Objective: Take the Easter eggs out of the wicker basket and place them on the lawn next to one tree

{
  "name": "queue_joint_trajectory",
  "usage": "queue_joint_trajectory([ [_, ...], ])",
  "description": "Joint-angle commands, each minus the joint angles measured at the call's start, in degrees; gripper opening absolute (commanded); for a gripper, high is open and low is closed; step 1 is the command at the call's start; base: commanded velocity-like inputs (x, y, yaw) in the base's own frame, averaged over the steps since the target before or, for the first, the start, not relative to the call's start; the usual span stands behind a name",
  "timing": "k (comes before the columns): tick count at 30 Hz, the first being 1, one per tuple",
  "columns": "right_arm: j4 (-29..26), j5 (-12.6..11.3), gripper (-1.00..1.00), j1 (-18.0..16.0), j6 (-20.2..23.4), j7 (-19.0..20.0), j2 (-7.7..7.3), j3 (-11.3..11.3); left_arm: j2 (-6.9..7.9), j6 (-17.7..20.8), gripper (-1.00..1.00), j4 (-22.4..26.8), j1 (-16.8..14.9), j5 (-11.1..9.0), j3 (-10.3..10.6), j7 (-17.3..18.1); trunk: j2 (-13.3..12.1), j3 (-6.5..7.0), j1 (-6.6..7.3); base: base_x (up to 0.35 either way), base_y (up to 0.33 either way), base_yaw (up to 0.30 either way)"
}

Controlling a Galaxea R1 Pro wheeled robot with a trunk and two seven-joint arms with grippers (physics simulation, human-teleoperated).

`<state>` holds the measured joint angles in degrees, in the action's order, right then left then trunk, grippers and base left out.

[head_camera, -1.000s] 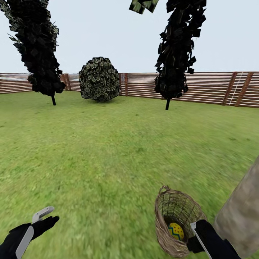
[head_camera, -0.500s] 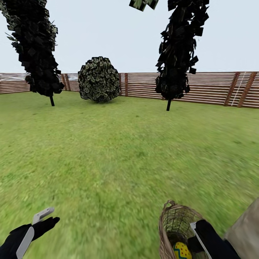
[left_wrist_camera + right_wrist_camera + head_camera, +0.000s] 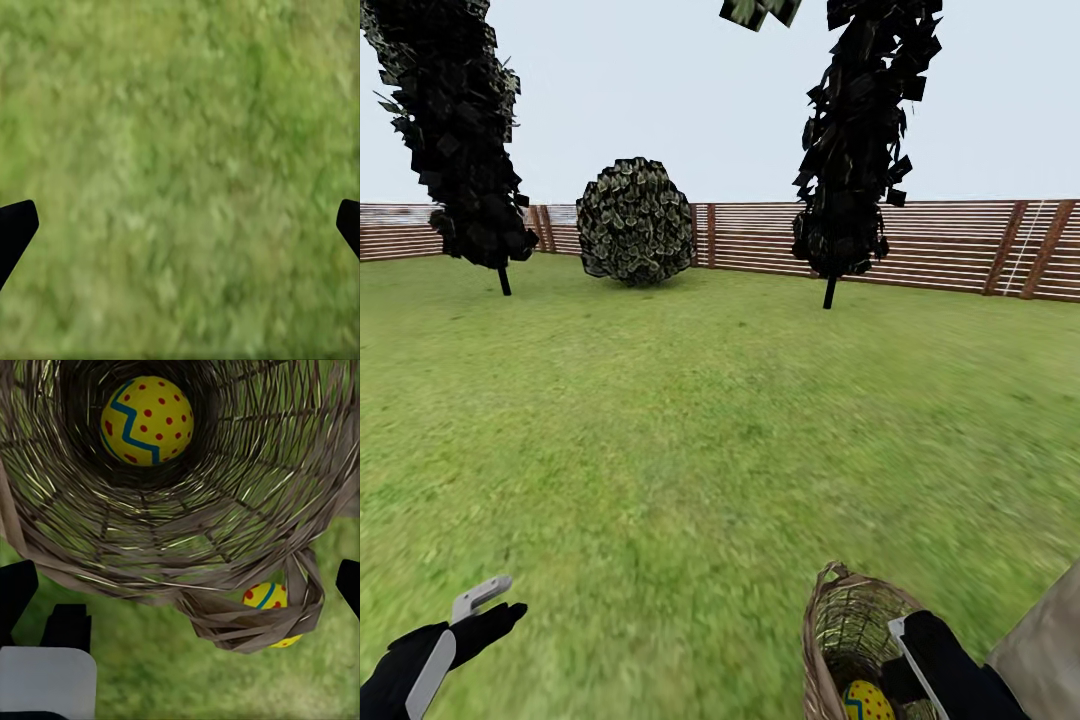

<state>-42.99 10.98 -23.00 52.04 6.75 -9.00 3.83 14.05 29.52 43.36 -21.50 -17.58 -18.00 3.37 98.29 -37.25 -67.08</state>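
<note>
Eggs: one [image 3: 147, 420] inside wicker basket [image 3: 225, 532], one [image 3: 271, 601] outside on lawn [image 3: 180, 150]. Both grippers spread wide, empty.

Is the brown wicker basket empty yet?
No. One yellow egg with red dots lies deep inside the brown wicker basket; a second such egg lies outside on the grass, behind its loop handle.

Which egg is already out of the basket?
The egg on the grass behind the basket's loop handle; the other egg lies deep inside the basket.
</note>
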Motion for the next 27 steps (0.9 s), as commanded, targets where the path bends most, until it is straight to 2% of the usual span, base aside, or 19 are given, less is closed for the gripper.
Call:
queue_joint_trajectory([
  [1,-0.07,0.62,1.0,-0.03,0.26,0.55,-0.02,0.2,-0.04,0.36,1.0,0.06,-0.03,-0.09,-0.19,0.24,0.03,-0.06,0.0,0.0,0.0,0.0],
  [8,-0.07,0.69,1.0,-0.03,0.26,0.55,0.16,0.37,-0.08,0.36,1.0,0.04,-0.03,-0.08,-0.17,0.31,0.03,-0.06,0.0,0.119,0.0,0.0],
  [16,-0.07,0.71,1.0,-0.03,0.26,0.51,0.12,0.37,-0.05,0.36,1.0,-0.02,-0.03,-0.09,-0.14,0.28,0.03,-0.06,0.0,0.307,0.0,0.0],
  [23,-0.07,0.6,1.0,-0.03,0.3,0.67,-2.66,-0.2,0.31,0.44,1.0,-0.03,-0.03,0.08,-0.2,0.16,0.03,-0.06,0.0,0.288,0.0,0.0],
  [27,-0.01,0.09,1.0,-0.03,0.27,1.16,-5.64,-0.37,0.3,0.45,1.0,-0.03,-0.03,0.09,-0.2,0.15,0.03,-0.06,0.0,0.173,0.0,0.0],
])
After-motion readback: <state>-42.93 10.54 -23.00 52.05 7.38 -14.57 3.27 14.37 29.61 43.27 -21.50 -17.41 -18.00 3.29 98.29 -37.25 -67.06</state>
